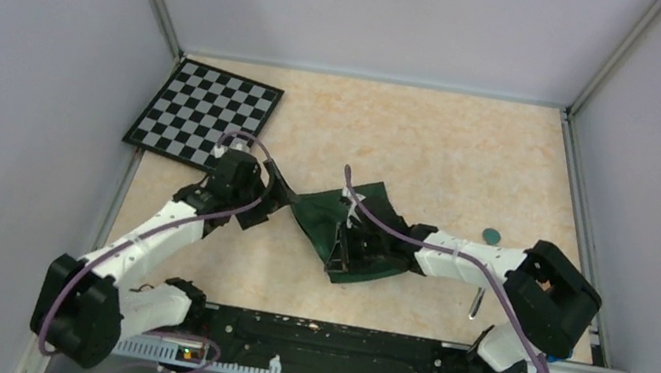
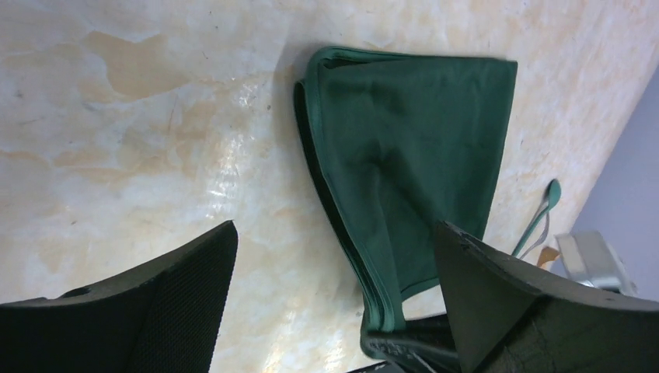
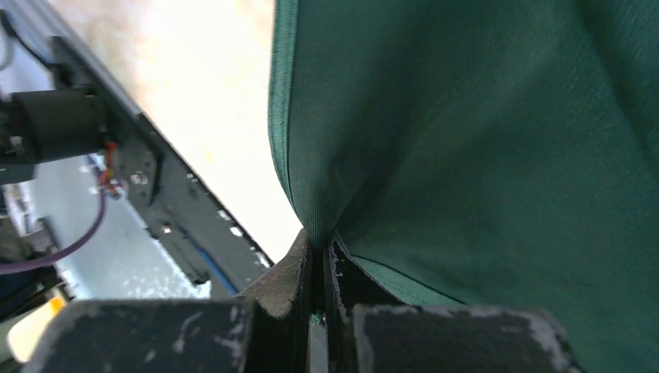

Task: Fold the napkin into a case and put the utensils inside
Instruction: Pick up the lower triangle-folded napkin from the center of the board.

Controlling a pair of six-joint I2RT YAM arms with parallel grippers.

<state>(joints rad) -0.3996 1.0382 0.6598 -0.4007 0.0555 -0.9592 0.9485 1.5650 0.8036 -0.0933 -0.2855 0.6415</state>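
The dark green napkin (image 1: 354, 233) lies folded in several layers at the table's middle. It also shows in the left wrist view (image 2: 412, 148) and fills the right wrist view (image 3: 482, 140). My right gripper (image 1: 343, 247) is shut on its near edge, with the cloth pinched between the fingers (image 3: 319, 252). My left gripper (image 1: 275, 200) is open and empty just left of the napkin, its jaws wide apart (image 2: 334, 233). A utensil's round teal head (image 1: 492, 236) lies right of the napkin, and a silver handle (image 1: 476, 302) shows by the right arm. A teal-ended utensil (image 2: 544, 210) shows beyond the cloth.
The black-and-white checkered board (image 1: 207, 113) lies at the back left. The black mounting rail (image 1: 330, 344) runs along the near edge. Grey walls close in the table on three sides.
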